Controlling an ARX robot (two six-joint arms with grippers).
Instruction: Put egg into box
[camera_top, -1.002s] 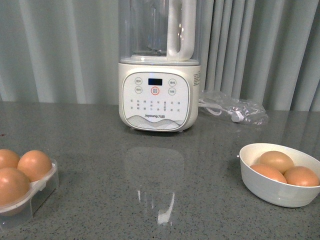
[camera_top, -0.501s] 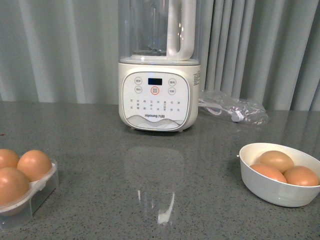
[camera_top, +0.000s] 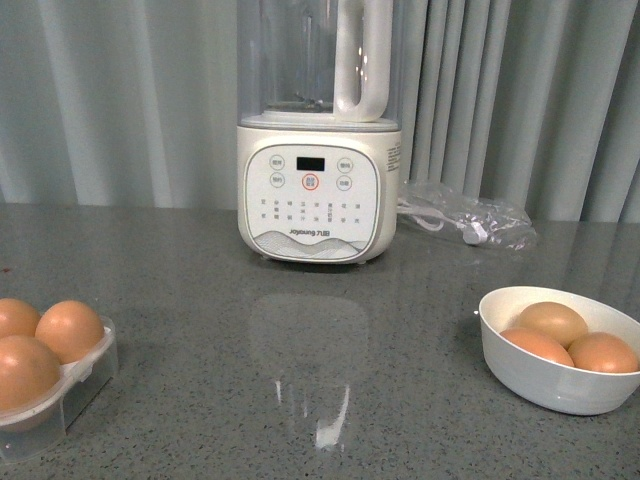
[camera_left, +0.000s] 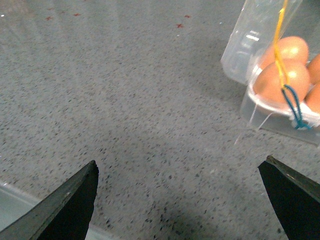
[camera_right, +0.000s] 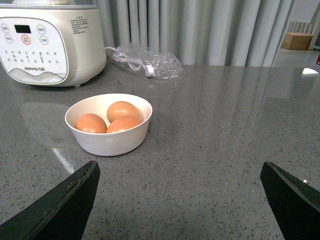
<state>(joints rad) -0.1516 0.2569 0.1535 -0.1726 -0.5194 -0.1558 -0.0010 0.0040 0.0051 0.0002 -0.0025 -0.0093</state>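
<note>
The egg (camera_top: 552, 322) is found with two like eggs in the white bowl (camera_top: 540, 385), in front and to the right of the blender (camera_top: 315, 205). The box (camera_top: 80, 385), in front and to the left of the blender, is occupied by four eggs. The left gripper (camera_left: 179, 162) and the right gripper (camera_right: 180, 164) are observed spread wide, with nothing held.

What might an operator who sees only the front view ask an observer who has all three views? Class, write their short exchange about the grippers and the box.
Operator: Is the left gripper holding anything?
Observer: No, the left gripper is open and empty, over bare counter.
Operator: And the right?
Observer: The right gripper is open too, with the bowl ahead of it, untouched.
Operator: Is the box lid up?
Observer: Yes, the lid of the box stands open.
</note>
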